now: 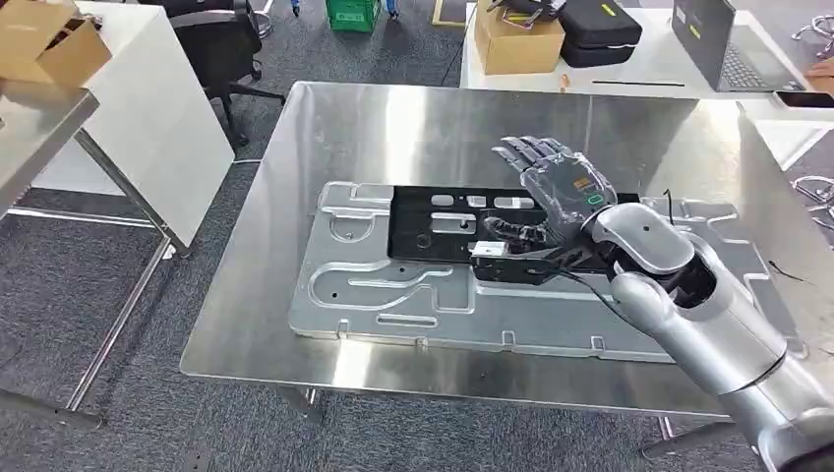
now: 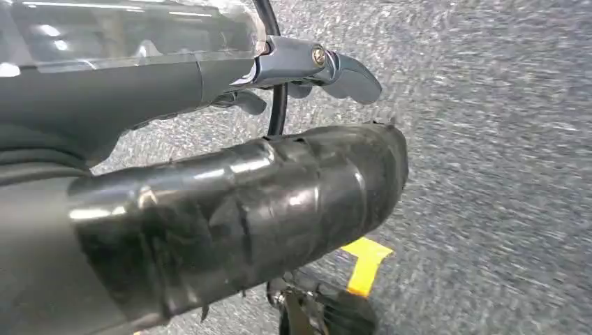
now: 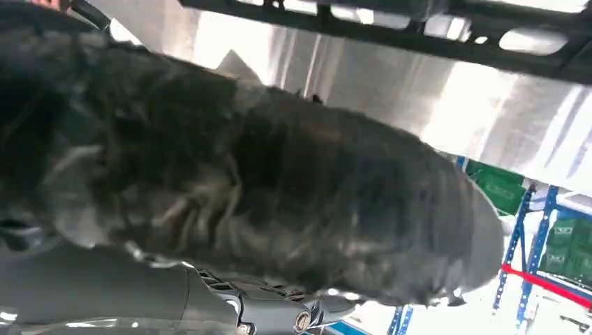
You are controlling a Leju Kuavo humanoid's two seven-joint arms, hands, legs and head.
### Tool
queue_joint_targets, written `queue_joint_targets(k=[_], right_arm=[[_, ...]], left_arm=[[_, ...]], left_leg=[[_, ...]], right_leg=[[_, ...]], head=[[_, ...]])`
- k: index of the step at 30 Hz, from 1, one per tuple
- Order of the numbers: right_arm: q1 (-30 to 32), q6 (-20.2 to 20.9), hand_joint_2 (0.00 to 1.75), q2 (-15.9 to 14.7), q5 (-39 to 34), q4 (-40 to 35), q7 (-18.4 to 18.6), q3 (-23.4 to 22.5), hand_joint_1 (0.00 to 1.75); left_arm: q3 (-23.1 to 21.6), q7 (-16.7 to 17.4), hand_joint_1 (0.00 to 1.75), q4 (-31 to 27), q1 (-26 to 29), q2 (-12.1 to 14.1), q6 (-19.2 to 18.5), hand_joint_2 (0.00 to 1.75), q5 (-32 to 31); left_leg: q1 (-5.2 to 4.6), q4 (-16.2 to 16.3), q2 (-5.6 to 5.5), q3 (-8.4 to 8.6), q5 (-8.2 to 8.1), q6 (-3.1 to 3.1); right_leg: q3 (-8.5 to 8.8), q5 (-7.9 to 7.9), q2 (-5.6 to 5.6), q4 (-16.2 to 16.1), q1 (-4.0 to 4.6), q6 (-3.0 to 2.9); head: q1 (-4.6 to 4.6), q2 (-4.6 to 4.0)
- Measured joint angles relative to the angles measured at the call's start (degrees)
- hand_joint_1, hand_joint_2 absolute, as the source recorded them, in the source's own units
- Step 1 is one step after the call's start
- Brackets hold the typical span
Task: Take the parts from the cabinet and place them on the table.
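No legible writing

No text, label, brand, number or sign can be read anywhere, neither on the cardboard box (image 1: 513, 39) nor the green crate (image 1: 354, 14) beyond the steel table (image 1: 325, 128).

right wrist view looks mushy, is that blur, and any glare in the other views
Right wrist view: yes, the right hand is smeared and soft. Head view: sharp, with bright glare on the steel table. Left wrist view: carpet streaked with blur, highlights on the left hand.

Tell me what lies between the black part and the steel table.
The stamped silver metal plate lies between the black part and the steel table, as the head view shows.
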Motion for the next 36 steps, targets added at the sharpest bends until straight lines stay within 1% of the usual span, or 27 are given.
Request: queue_joint_targets(k=[1, 2, 6, 7, 8, 10, 11, 12, 13, 14, 15, 17, 18, 20, 21, 22, 23, 24, 25, 26, 27, 28, 30, 31, 32, 33, 36], right_arm=[[-0.08, 0.0, 0.0, 0.0, 0.0, 0.0, -0.06, 0.0, 0.0], [-0.38, 0.07, 0.0, 0.0, 0.0, 0.02, -0.35, 0.0, 0.0], [-2.15, 1.79, 0.0, 0.98, -0.33, 0.48, -1.33, 0.5, 0.0], [-2.57, 2.14, 0.0, 1.44, -0.35, 0.59, -1.36, 0.96, 0.0], [-2.68, 2.32, 0.0, 1.55, -0.44, 0.72, -1.51, 1.09, 0.0], [-3.17, 2.34, 0.0, 1.79, -0.5, 1.09, -1.53, 1.4, 0.0], [-3.55, 2.34, 0.0, 1.92, -0.61, 1.33, -1.53, 1.77, 0.0], [-3.91, 2.34, 0.0, 2.1, -0.96, 1.6, -1.57, 2.38, 0.0], [-4.1, 2.34, 0.0, 2.21, -1.14, 1.73, -1.64, 2.93, 0.0], [-4.17, 2.34, 0.0, 2.32, -1.31, 1.81, -1.68, 3.17, 0.0], [-4.48, 2.32, 0.0, 2.45, -1.44, 1.94, -1.68, 3.5, 0.0], [-5.54, 2.23, 0.0, 2.62, -1.68, 2.05, -1.66, 4.11, 0.0], [-5.89, 2.03, 0.0, 2.75, -1.97, 2.1, -1.66, 4.22, 0.0], [-6.11, 1.97, 0.0, 2.84, -2.14, 2.27, -1.6, 4.61, 0.0], [-6.04, 1.97, 0.0, 2.84, -2.14, 2.45, -1.6, 5.05, 0.0], [-6.08, 1.95, 0.0, 2.93, -2.19, 2.51, -1.6, 5.36, 0.0], [-6.09, 1.9, 0.0, 3.1, -2.27, 2.54, -1.57, 5.64, 0.0], [-6.17, 1.86, 0.0, 3.15, -2.38, 2.6, -1.55, 5.81, 0.0], [-6.19, 1.84, 0.0, 3.17, -2.4, 2.67, -1.49, 5.9, 0.0], [-6.19, 1.81, 0.0, 3.26, -2.43, 2.75, -1.33, 6.08, 0.0], [-6.16, 1.79, 0.0, 3.34, -2.49, 2.84, -1.21, 6.29, 0.0], [-6.11, 1.73, 0.0, 3.34, -2.58, 2.89, -1.07, 6.49, 0.0], [-6.04, 1.51, 0.0, 3.34, -2.6, 2.93, -0.92, 6.78, 0.0], [-6.07, 1.33, 0.0, 3.34, -2.64, 2.93, -0.85, 6.78, 0.0], [-6.08, 1.16, 0.0, 3.32, -2.73, 2.88, -0.83, 6.73, 0.0], [-6.08, 0.94, 0.0, 3.3, -2.75, 3.02, -0.74, 6.64, 0.0], [-5.94, 0.81, 0.0, 3.32, -2.93, 3.19, -0.74, 6.78, 0.0]], left_arm=[[0.0, 0.02, 0.0, -0.15, -0.14, 0.04, 0.0, 0.0, 0.06], [0.02, 0.29, 0.0, -0.2, -0.3, 0.02, 0.0, 0.0, 0.29], [1.2, 2.45, 0.0, -0.2, -0.51, 0.33, -0.48, 0.0, 1.73], [1.44, 2.67, 0.0, -0.2, -0.66, 0.46, -0.77, 0.0, 2.01], [1.53, 2.82, 0.0, -0.2, -0.8, 0.55, -0.85, 0.0, 2.03], [1.73, 2.86, 0.0, -0.22, -1.03, 0.85, -0.83, 0.0, 2.03], [1.84, 2.86, 0.0, -0.22, -1.07, 0.94, -0.76, 0.0, 2.03], [1.92, 2.86, 0.0, -0.22, -1.08, 0.98, -0.7, 0.0, 2.03], [2.01, 2.86, 0.0, -0.22, -1.09, 0.98, -0.7, 0.0, 2.01], [2.14, 2.86, 0.0, -0.22, -1.11, 0.98, -0.68, 0.0, 2.03], [2.29, 2.86, 0.0, -0.22, -1.14, 0.98, -0.68, 0.0, 2.03], [2.4, 2.8, 0.0, -0.2, -1.3, 0.85, -0.66, 0.0, 2.01], [2.45, 2.67, 0.0, -0.2, -1.34, 0.87, -0.66, 0.0, 1.99], [2.56, 2.51, 0.0, -0.2, -1.38, 0.96, -0.57, 0.0, 1.97], [2.69, 2.47, 0.0, -0.2, -1.13, 0.96, -0.53, 0.0, 1.97], [2.71, 2.4, 0.0, -0.22, -1.2, 1.12, -0.52, 0.0, 1.97], [2.73, 2.36, 0.0, -0.22, -1.14, 1.2, -0.46, 0.0, 1.95], [2.73, 2.34, 0.0, -0.22, -1.07, 1.2, -0.46, 0.0, 1.95], [2.75, 2.32, 0.0, -0.22, -1.05, 1.2, -0.48, 0.0, 1.95], [2.75, 2.23, 0.0, -0.22, -1.08, 1.2, -0.5, 0.0, 1.92], [2.75, 2.12, 0.0, -0.22, -1.1, 1.29, -0.5, 0.0, 1.92], [2.75, 2.01, 0.0, -0.22, -1.12, 1.4, -0.5, 0.0, 1.92], [2.75, 1.97, 0.0, -0.22, -1.12, 1.53, -0.48, 0.0, 1.9], [2.75, 1.94, 0.0, -0.22, -1.18, 1.53, -0.48, 0.0, 1.86], [2.78, 1.94, 0.0, -0.22, -1.36, 1.53, -0.48, 0.0, 1.84], [2.75, 1.86, 0.0, -0.24, -1.41, 1.55, -0.48, 0.0, 1.84], [2.78, 1.86, 0.0, -0.24, -1.11, 1.53, -0.46, 0.0, 1.84]], left_leg=[[-0.42, -4.85, -0.02, 3.46, -1.95, 0.57], [-0.49, -8.54, 0.08, 5.41, -3.01, 0.69], [-0.51, -9.03, 0.23, 4.03, -1.21, 1.73], [-0.32, -9.21, 0.46, 3.82, -0.38, 2.22], [-0.3, -9.23, 0.48, 3.06, 0.19, 2.75], [-0.38, -9.09, 0.4, 1.46, 1.35, 2.91], [-0.42, -8.95, 0.37, 0.62, 1.91, 2.88], [-0.44, -8.8, 0.37, -0.4, 2.56, 2.77], [-0.44, -8.67, 0.37, -1.19, 3.06, 2.67], [-0.44, -8.58, 0.37, -1.86, 3.54, 2.55], [-0.45, -8.51, 0.35, -2.51, 4.08, 2.33], [-0.66, -8.39, 0.31, -3.21, 4.92, 1.67], [-0.44, -8.58, 0.44, -3.19, 5.5, 1.31], [-0.17, -9.14, 0.45, -3.21, 6.63, 0.57], [-0.5, -9.34, 0.33, -3.45, 6.97, 0.15], [-0.21, -8.5, 0.27, -3.99, 5.36, 0.03], [-0.28, -6.4, 0.22, -4.96, 2.18, -0.16], [-0.17, -2.23, 0.23, -6.17, -1.9, -0.31], [-0.05, 1.8, 0.24, -7.08, -4.8, -0.49], [-0.02, 5.46, 0.25, -7.61, -6.33, -0.7], [0.0, 7.54, 0.25, -7.45, -6.0, -0.86], [0.05, 7.81, 0.26, -6.48, -4.01, -0.98], [0.26, 2.76, 0.27, -1.64, 0.19, -1.17], [0.44, -1.52, 0.27, 1.83, -0.25, -1.24], [0.18, -6.13, 0.2, 4.86, -2.93, -1.4], [-0.06, -7.39, -0.18, 5.13, -3.63, -0.42], [-0.2, -7.61, -0.02, 3.73, -2.14, 1.04]], right_leg=[[-0.4, 0.31, -0.07, 0.18, 0.22, 0.28], [-0.65, 0.65, -0.24, 0.35, 0.36, 0.5], [-0.99, 2.67, -0.16, -0.31, 0.28, 1.58], [-1.72, 0.31, -0.08, 0.75, -0.1, 1.87], [-2.64, -3.15, -0.05, 3.58, -0.19, 2.06], [-4.61, -9.22, -0.02, 11.84, -0.6, 2.46], [-5.11, -10.27, 0.01, 15.07, -0.69, 2.59], [-4.72, -9.24, 0.03, 16.65, -0.74, 2.66], [-3.22, -7.33, 0.03, 15.65, -0.74, 2.61], [-0.97, -5.38, 0.03, 13.15, -0.73, 2.48], [2.61, -4.04, 0.1, 8.6, -0.68, 2.14], [8.69, -6.6, 0.21, -0.22, -0.02, 1.29], [8.9, -6.8, 0.16, -1.25, 0.02, 1.32], [8.39, -6.02, 0.17, -1.31, 0.46, 0.84], [7.98, -4.98, 0.05, -2.01, 0.0, 0.31], [7.68, -4.12, -0.39, -2.4, -0.26, 0.14], [6.92, -3.55, -0.32, -2.42, -0.31, -0.22], [5.98, -2.85, -0.37, -2.25, -0.3, -0.65], [5.08, -2.23, -0.37, -2.13, -0.25, -0.68], [4.07, -1.56, -0.38, -1.99, -0.22, -0.66], [3.09, -0.92, -0.39, -1.8, -0.23, -0.58], [1.95, -0.26, -0.39, -1.53, -0.32, -0.44], [-0.36, 0.8, -0.37, -0.59, -0.58, 0.14], [-1.18, 1.16, -0.34, 0.1, -0.64, 0.55], [-2.04, 1.36, -0.33, 0.71, -0.34, 0.9], [-2.26, 1.77, -0.48, 1.1, -0.34, 1.2], [-2.42, 3.86, -0.44, 0.24, -0.42, 2.14]], head=[[0.02, 0.0], [0.11, 0.0], [0.15, 0.0], [0.18, 0.0], [0.17, 0.0], [0.15, 0.0], [0.18, 0.0], [0.15, 0.0], [0.15, 0.0], [0.15, 0.0], [0.15, 0.0], [0.15, 0.0], [0.04, 0.0], [0.09, 0.0], [0.18, 0.0], [0.09, 0.0], [0.05, 0.0], [-0.04, 0.0], [0.02, 0.0], [-0.02, 0.0], [0.0, 0.0], [-0.02, 0.0], [-0.02, 0.0], [-0.04, 0.0], [-0.09, 0.0], [0.2, 0.0], [0.24, 0.0]])
